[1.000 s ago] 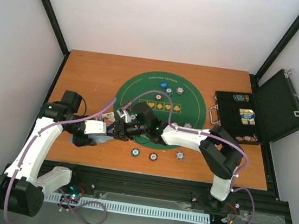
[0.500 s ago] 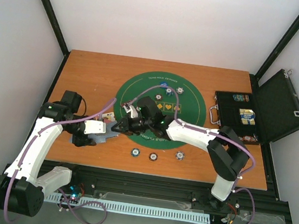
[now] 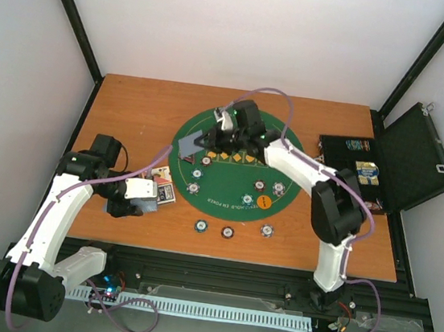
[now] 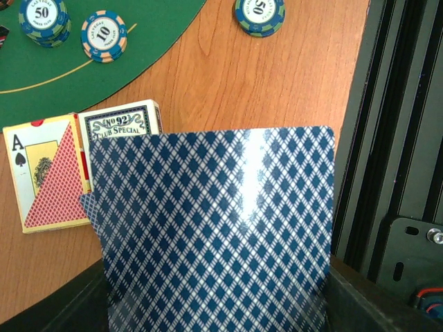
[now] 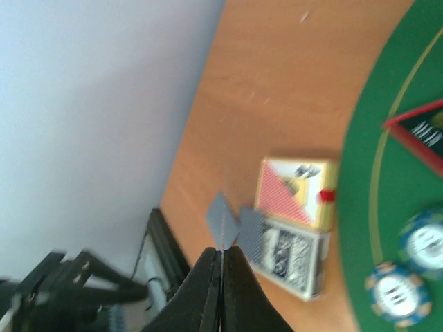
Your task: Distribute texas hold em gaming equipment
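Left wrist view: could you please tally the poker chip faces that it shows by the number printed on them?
Chips marked 50: 2
Chips marked 10: 1
Total: 3
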Robot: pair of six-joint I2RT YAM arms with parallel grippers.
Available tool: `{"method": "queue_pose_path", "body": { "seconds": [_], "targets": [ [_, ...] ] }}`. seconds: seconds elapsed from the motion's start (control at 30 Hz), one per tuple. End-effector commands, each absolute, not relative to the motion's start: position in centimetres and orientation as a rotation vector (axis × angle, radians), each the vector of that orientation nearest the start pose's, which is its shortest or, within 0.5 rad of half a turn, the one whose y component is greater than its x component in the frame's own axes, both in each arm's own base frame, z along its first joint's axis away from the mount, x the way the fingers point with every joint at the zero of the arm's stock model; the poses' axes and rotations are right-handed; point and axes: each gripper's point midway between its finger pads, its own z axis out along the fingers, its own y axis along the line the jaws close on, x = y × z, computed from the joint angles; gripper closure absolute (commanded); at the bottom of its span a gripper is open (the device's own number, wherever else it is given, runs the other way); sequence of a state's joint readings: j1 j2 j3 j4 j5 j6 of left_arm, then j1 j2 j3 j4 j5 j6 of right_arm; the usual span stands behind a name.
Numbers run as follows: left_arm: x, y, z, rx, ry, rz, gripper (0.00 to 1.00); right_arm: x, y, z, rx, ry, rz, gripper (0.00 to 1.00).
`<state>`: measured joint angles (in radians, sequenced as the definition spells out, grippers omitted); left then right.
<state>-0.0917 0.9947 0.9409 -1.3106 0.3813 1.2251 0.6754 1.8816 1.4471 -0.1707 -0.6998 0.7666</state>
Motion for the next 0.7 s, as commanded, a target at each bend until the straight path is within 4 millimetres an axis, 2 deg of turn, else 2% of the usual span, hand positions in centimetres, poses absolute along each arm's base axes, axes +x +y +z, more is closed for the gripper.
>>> {"method": "queue_pose_path", "body": {
  "seconds": [0.0, 0.03, 0.07, 0.1, 0.23, 0.33, 0.5, 0.6, 0.67],
  "targets": [
    [16.4, -8.2, 16.7, 1.713, 2.121, -0.292, 0.99, 38.7, 40.0, 15.8, -0.358, 2.522, 1.367, 0.97],
    [16.4, -8.2, 16.7, 1.712, 2.122, -0.291, 0.99, 40.1, 40.1, 14.2, -0.343, 2.549, 1.355, 0.97],
    [16.4, -8.2, 16.7, 1.712, 2.122, -0.292, 0.99, 41.7, 40.6, 14.3, -0.343, 2.535, 1.362, 0.97],
    [16.5, -8.2, 16.8, 1.710, 2.122, -0.293, 0.99, 42.8, 40.9, 13.4, -0.334, 2.549, 1.363, 0.97],
    [16.7, -8.2, 16.8, 1.694, 2.137, -0.295, 0.99, 46.4, 42.2, 10.5, -0.323, 2.580, 1.315, 0.97],
    [16.7, -8.4, 16.9, 1.681, 2.141, -0.312, 0.99, 48.4, 43.3, 8.8, -0.276, 2.580, 1.342, 0.97],
    [16.5, -8.3, 16.9, 1.685, 2.138, -0.304, 0.99, 50.0, 44.1, 6.5, -0.188, 2.585, 1.353, 0.97],
    [16.3, -8.2, 16.7, 1.687, 2.144, -0.303, 0.99, 50.3, 43.8, 5.8, -0.163, 2.598, 1.318, 0.93],
    [16.2, -8.2, 16.6, 1.688, 2.150, -0.308, 0.99, 50.4, 43.3, 5.8, -0.170, 2.608, 1.258, 0.86]
  ]
}}
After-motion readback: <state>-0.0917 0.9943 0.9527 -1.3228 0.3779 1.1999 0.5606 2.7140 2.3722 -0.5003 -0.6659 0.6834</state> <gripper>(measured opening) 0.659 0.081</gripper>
